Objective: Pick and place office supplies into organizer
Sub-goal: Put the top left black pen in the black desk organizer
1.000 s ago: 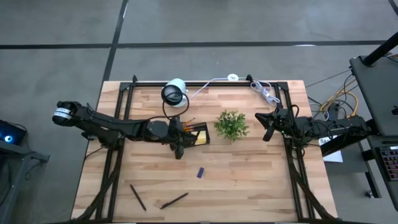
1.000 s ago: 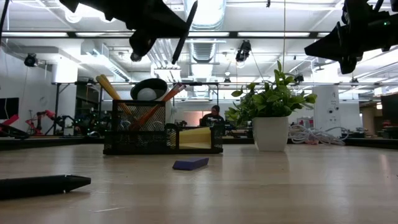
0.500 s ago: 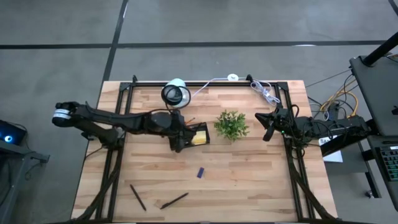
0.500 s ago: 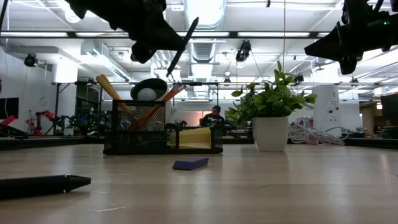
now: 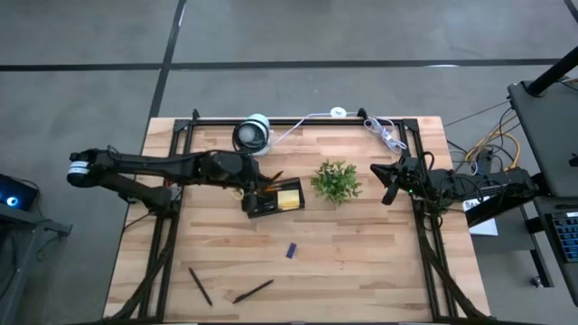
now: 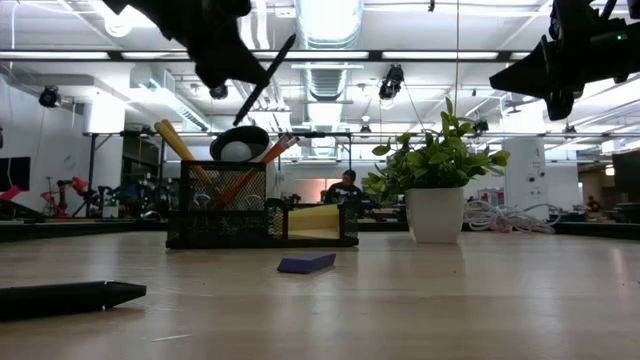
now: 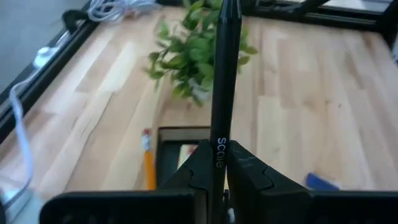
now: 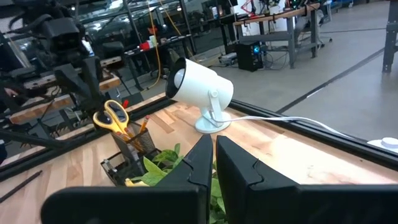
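My left gripper (image 5: 247, 190) hangs over the black organizer (image 5: 275, 199), shut on a thin black pen (image 7: 222, 87). The organizer (image 6: 262, 207) holds orange pencils (image 6: 176, 142), yellow-handled scissors (image 8: 114, 116) and a yellow sticky-note pad (image 5: 289, 198). On the table in front of it lie a small blue piece (image 5: 291, 250) and two more black pens (image 5: 200, 285) (image 5: 253, 291). My right gripper (image 5: 390, 182) waits shut and holds nothing, raised at the table's right edge beside the plant. My left gripper pinches the pen's barrel (image 7: 217, 144) between its two fingers, coming from the table's left and slanting down. The fingers lie across the pen. The pen (image 6: 268, 80) is lifted clear above the organizer and tilted, its upper end leaning toward the table's right.
A potted green plant (image 5: 336, 181) stands right of the organizer. A white desk lamp sits behind it, and a white coiled cable (image 5: 384, 134) lies at the far right. Black frame rails (image 5: 298, 121) run along the table's far and side edges.
My left gripper has carried the pen toward the table's far edge and a little to the left, from the organizer's near side to above it. It has turned as it went, and the pen now slants more. My right arm has kept still.
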Tool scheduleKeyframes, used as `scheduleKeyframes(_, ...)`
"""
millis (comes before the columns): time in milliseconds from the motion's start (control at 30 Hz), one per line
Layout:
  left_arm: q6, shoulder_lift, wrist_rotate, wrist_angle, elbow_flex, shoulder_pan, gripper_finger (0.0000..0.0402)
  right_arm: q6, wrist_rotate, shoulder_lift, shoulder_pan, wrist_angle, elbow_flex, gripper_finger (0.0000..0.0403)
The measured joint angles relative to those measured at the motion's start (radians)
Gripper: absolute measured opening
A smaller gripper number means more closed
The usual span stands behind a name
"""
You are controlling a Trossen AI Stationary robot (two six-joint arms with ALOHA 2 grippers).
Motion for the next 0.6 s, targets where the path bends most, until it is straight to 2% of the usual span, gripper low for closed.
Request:
scheduleKeyframes(100, 0.001, -0.027, -0.007, -0.034, -0.017, 0.02, 0.0012, 0.002, 0.0, 0.0, 0.0, -0.001, 0.0, 0.0013)
scheduleKeyframes(300, 0.018, -0.026, -0.095, -0.05, -0.04, 0.03, 0.0012, 0.003, 0.0, 0.0, 0.0, -0.005, 0.0, 0.0013)
scheduleKeyframes(600, 0.028, 0.009, -0.107, -0.045, -0.046, 0.03, 0.0012, 0.003, 0.0, 0.0, 0.0, -0.006, 0.0, 0.0013)
